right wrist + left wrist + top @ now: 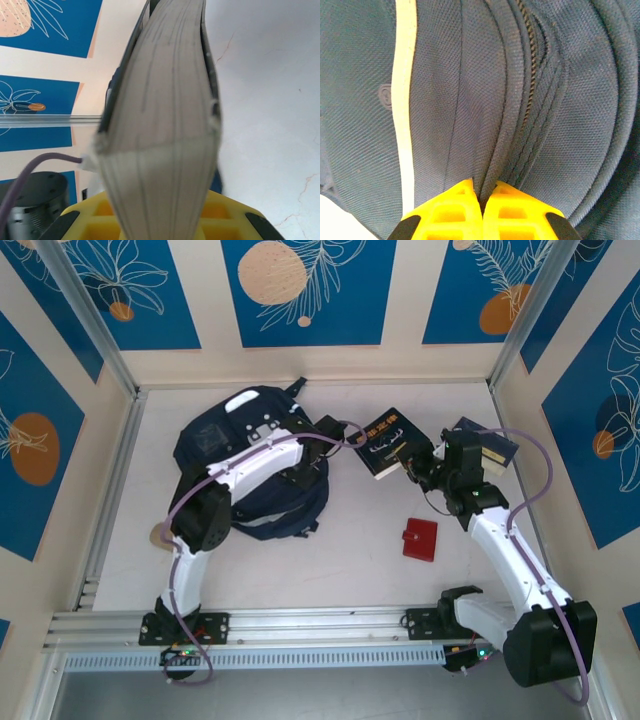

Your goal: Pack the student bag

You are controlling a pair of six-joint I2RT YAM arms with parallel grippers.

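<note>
White table (350, 570) | student bag (215, 440) lies near-far, handle end far | left gripper (482, 195) pinching its fabric | right gripper (160, 220) clamping book (160, 125)

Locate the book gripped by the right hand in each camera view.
Top external: book right of centre, dark cover up, in the right hand, right of the student bag.
Right wrist: book at centre, page edges facing the camera, between the yellow fingers.
Left wrist: faces the student bag zipper seam, pinched by the left hand.
Shared landmark: the white table.
</note>
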